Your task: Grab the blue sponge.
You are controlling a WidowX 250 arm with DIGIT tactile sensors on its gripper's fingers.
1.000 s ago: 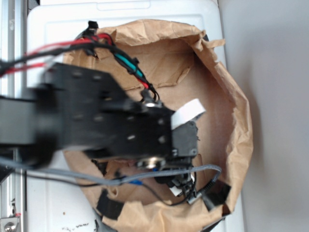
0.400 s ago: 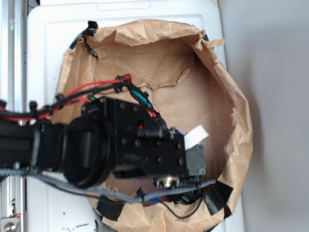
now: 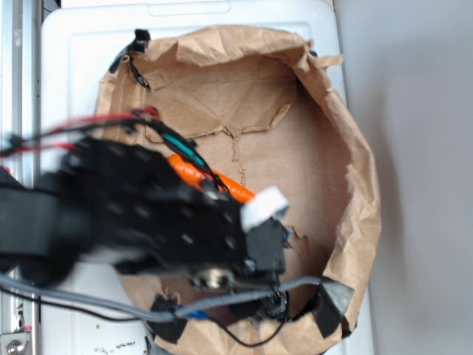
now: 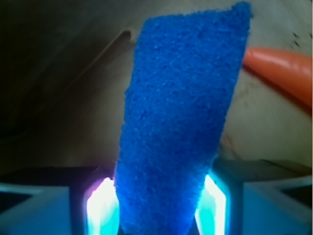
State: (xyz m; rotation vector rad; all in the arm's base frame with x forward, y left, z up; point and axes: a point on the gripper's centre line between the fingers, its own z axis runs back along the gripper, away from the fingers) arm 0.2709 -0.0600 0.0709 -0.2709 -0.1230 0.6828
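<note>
The blue sponge point(image 4: 181, 117) fills the middle of the wrist view, standing up between my two fingers and pinched at its lower end. My gripper point(image 4: 157, 205) is shut on it, with glowing pads point(image 4: 100, 205) pressed against both sides. In the exterior view the black arm and gripper body point(image 3: 185, 229) cover the lower left of the paper-lined bin, and the sponge is hidden under them. An orange carrot point(image 3: 222, 185) lies on the paper just beyond the arm, and the carrot's tip point(image 4: 281, 71) shows at the right of the wrist view.
The brown paper lining point(image 3: 295, 155) forms crumpled walls round the bin, inside a white plastic tub point(image 3: 74, 59). Black tape tabs point(image 3: 332, 303) hold the paper at the near rim. Cables point(image 3: 111, 126) trail from the arm on the left.
The arm has shifted up and to the left and now looks blurred. The orange carrot, covered before, has come into view beside it.
</note>
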